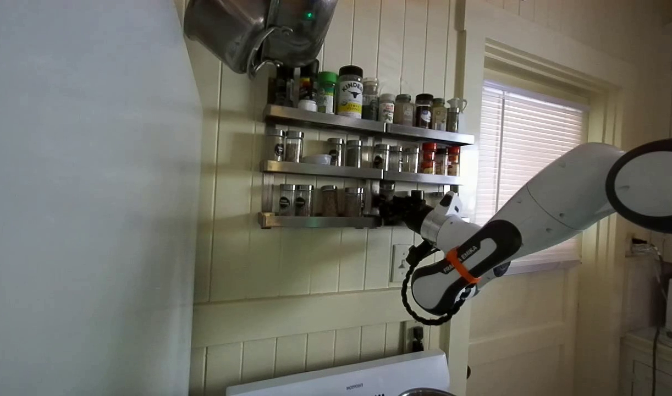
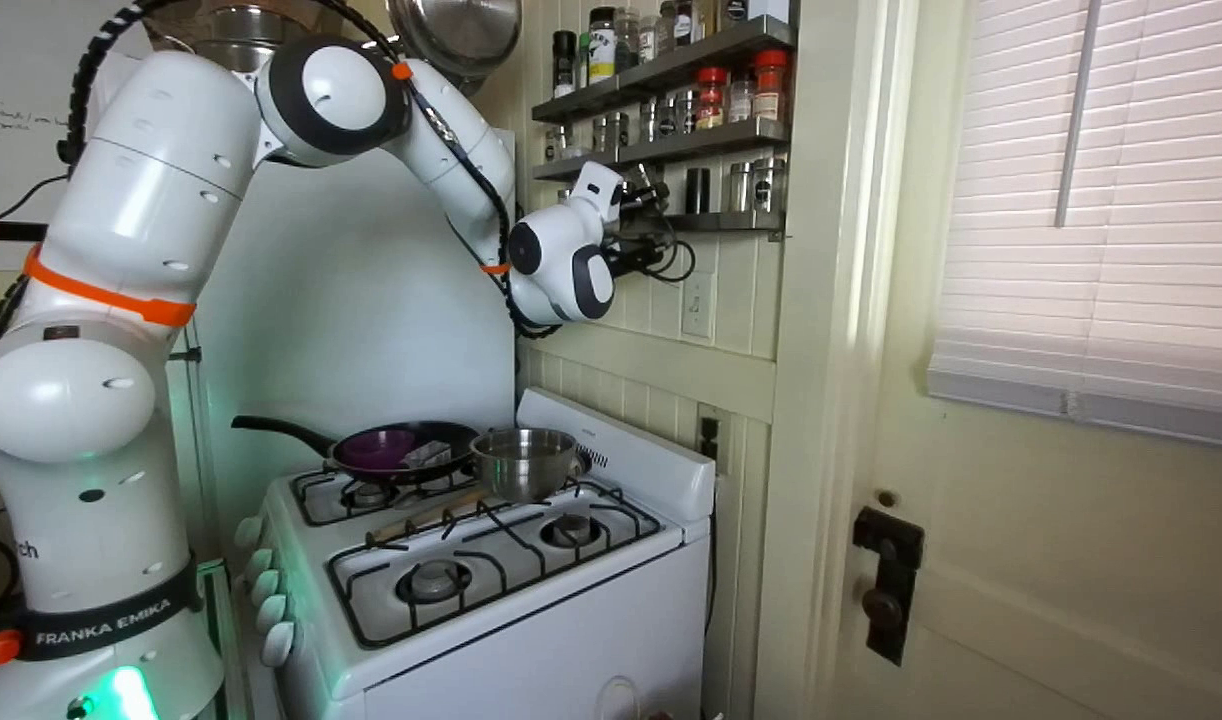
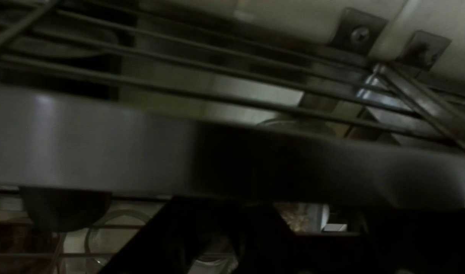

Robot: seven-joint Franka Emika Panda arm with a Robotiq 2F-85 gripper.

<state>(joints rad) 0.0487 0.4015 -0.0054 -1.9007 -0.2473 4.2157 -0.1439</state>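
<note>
Looking at the lowest wall shelf (image 1: 325, 221), I have the claw (image 1: 382, 207) up near it, about half open, most likely gripping something, though the dark wrist view hides what it is. In an exterior view, a glass jar (image 1: 354, 202) stands upright on that shelf just beside the claw; other jars (image 1: 354, 154) line the middle shelf (image 1: 325, 170) above. A steel shelf edge (image 3: 202, 156) crosses the wrist view.

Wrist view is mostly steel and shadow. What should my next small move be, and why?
I'd likely ease the pincer back slightly from the spice rack. A steel shelf edge crosses the wrist view, the dark fingers show just under it, and in an exterior view a jar appears close beside the pincer. It's too dark to tell what is gripped, but something most likely is.
</note>
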